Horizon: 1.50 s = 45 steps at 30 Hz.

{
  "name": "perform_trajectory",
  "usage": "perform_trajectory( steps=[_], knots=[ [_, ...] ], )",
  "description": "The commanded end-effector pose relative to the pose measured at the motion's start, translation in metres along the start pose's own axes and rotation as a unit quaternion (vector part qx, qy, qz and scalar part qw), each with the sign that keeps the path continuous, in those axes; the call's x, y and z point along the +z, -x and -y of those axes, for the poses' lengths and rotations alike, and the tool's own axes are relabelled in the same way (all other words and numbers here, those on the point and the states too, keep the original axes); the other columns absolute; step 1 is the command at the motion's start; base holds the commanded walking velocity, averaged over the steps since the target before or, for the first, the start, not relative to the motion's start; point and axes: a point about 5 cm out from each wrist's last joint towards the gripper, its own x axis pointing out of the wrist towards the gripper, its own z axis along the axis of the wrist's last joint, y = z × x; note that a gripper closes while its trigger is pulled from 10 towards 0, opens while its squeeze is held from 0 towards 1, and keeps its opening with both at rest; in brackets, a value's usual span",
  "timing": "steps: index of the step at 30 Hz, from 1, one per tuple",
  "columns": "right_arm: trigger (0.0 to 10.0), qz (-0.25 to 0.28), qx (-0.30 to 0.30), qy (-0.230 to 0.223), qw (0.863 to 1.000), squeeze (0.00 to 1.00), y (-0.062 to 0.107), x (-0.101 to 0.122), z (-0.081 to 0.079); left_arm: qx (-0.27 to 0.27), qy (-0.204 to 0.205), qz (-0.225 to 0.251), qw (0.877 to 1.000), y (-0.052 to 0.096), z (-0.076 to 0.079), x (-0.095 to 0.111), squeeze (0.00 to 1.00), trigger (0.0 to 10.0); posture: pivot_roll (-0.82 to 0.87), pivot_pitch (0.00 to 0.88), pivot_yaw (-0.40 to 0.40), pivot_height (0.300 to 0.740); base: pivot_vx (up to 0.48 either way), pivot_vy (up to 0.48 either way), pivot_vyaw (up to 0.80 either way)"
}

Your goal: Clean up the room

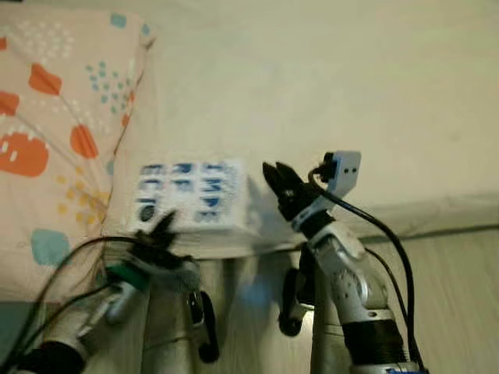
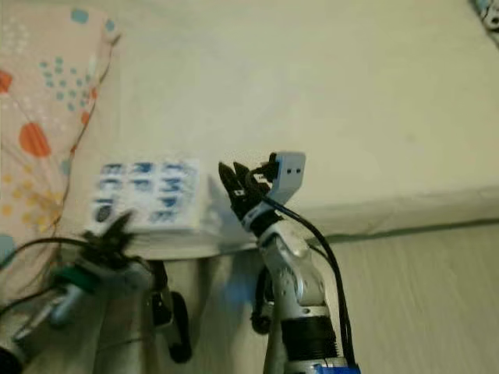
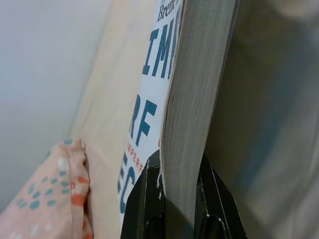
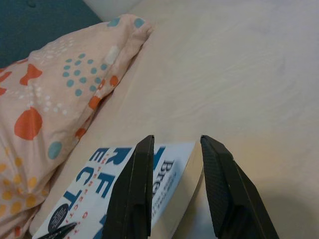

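Left gripper [image 3: 172,199]: nearest the lens, clamped on the book [image 1: 191,195] at its near edge, one finger on the cover, one beneath, page block between; likely gripped to lift it off the bed [image 1: 351,86].
Right gripper [image 4: 174,184]: fingers apart, poised just beside the book's right edge, holding nothing; seemingly placed to steady or take that side.
Book: white cover, blue lettering, held just above the bed near the mattress edge.
Pillow [image 1: 54,117]: patterned, close on the book's left; may crowd a sideways move.
Floor [image 1: 452,296]: pale wood, below the bed.
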Motion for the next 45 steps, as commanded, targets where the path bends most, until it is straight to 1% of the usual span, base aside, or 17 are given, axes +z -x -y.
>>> perform_trajectory(
  steps=[1, 3, 5, 6, 7, 9, 11, 12, 13, 18, 24, 27, 28, 35, 38, 44, 45],
  knots=[
    [10.0, -0.011, -0.003, -0.005, 1.0, 0.0, 0.002, -0.007, -0.001, -0.019, 0.006, -0.017, 1.0, 0.007, 0.01, 0.0, 0.0, 10.0, -0.05, 0.304, 0.102, 0.585, 0.0, 0.0, 0.0],
    [10.0, -0.011, -0.003, -0.005, 1.0, 0.0, 0.002, -0.007, -0.001, 0.006, 0.004, -0.042, 0.999, -0.009, 0.01, 0.002, 0.0, 10.0, -0.05, 0.302, 0.098, 0.585, 0.0, 0.0, 0.0],
    [10.0, -0.011, -0.002, -0.005, 1.0, 0.0, 0.002, -0.008, -0.001, 0.014, 0.0, -0.051, 0.999, -0.014, 0.009, 0.002, 0.0, 10.0, -0.05, 0.302, 0.098, 0.585, 0.0, 0.0, 0.0],
    [10.0, -0.011, -0.001, -0.005, 1.0, 0.0, 0.001, -0.008, -0.001, 0.025, -0.002, -0.071, 0.997, -0.02, 0.008, -0.001, 0.13, 10.0, -0.05, 0.301, 0.096, 0.585, 0.0, 0.0, 0.0],
    [10.0, -0.011, 0.0, -0.005, 1.0, 0.0, 0.001, -0.007, -0.002, 0.036, -0.015, -0.097, 0.995, -0.026, 0.006, -0.005, 0.13, 10.0, -0.05, 0.3, 0.096, 0.585, 0.0, 0.0, 0.0],
    [10.0, -0.011, 0.0, -0.005, 1.0, 0.0, 0.001, -0.007, -0.002, 0.036, -0.015, -0.097, 0.995, -0.026, 0.006, -0.005, 0.13, 10.0, -0.05, 0.3, 0.096, 0.585, 0.0, 0.0, 0.0],
    [10.0, -0.01, 0.0, -0.004, 1.0, 0.0, 0.0, -0.007, -0.002, 0.05, -0.047, -0.149, 0.986, -0.037, 0.0, -0.016, 0.0, 10.0, -0.06, 0.299, 0.095, 0.585, 0.0, 0.0, 0.0],
    [10.0, -0.01, 0.0, -0.004, 1.0, 0.0, 0.001, -0.007, -0.003, 0.048, -0.063, -0.165, 0.983, -0.038, -0.003, -0.021, 0.0, 10.0, -0.07, 0.299, 0.094, 0.585, 0.0, 0.0, 0.0],
    [10.0, -0.01, 0.0, -0.004, 1.0, 0.0, 0.001, -0.007, -0.003, 0.048, -0.063, -0.165, 0.983, -0.038, -0.003, -0.021, 0.0, 10.0, -0.07, 0.299, 0.094, 0.585, 0.0, 0.0, 0.0],
    [10.0, -0.009, -0.003, -0.003, 1.0, 0.0, 0.003, -0.006, 0.0, 0.036, -0.135, -0.211, 0.967, -0.03, -0.021, -0.053, 0.0, 10.0, -0.06, 0.298, 0.094, 0.585, 0.0, 0.0, 0.0],
    [10.0, -0.008, -0.003, -0.003, 1.0, 0.0, 0.002, -0.006, 0.0, 0.028, -0.174, -0.246, 0.953, -0.016, -0.036, -0.078, 0.0, 10.0, -0.06, 0.298, 0.091, 0.585, 0.0, 0.0, 0.0],
    [10.0, -0.008, -0.003, -0.003, 1.0, 0.0, 0.002, -0.006, 0.0, 0.028, -0.177, -0.251, 0.951, -0.015, -0.038, -0.08, 0.0, 10.0, -0.06, 0.298, 0.09, 0.585, 0.0, 0.0, 0.0],
    [10.0, -0.008, -0.002, -0.004, 1.0, 0.0, 0.002, -0.006, 0.0, 0.028, -0.172, -0.251, 0.952, -0.015, -0.036, -0.079, 1.0, 10.0, -0.06, 0.297, 0.089, 0.585, 0.0, 0.0, 0.0],
    [10.0, -0.008, -0.001, -0.003, 1.0, 0.0, 0.001, -0.005, 0.0, 0.026, -0.115, -0.213, 0.97, -0.012, -0.021, -0.06, 1.0, 10.0, -0.06, 0.293, 0.092, 0.585, 0.0, 0.0, 0.0],
    [10.0, -0.008, -0.001, -0.003, 1.0, 0.0, 0.0, -0.005, 0.0, 0.026, -0.111, -0.207, 0.972, -0.01, -0.02, -0.058, 1.0, 10.0, -0.06, 0.293, 0.092, 0.585, 0.0, 0.0, 0.0],
    [10.0, -0.008, -0.002, -0.002, 1.0, 0.0, 0.001, -0.005, 0.001, 0.042, -0.095, -0.156, 0.982, 0.007, -0.024, -0.046, 1.0, 10.0, -0.04, 0.287, 0.103, 0.585, 0.0, 0.0, 0.0],
    [10.0, -0.007, -0.002, -0.003, 1.0, 0.0, 0.001, -0.006, 0.001, 0.04, -0.094, -0.142, 0.985, 0.017, -0.024, -0.044, 0.53, 10.0, -0.04, 0.283, 0.111, 0.585, 0.0, 0.0, 0.0]
  ],
)
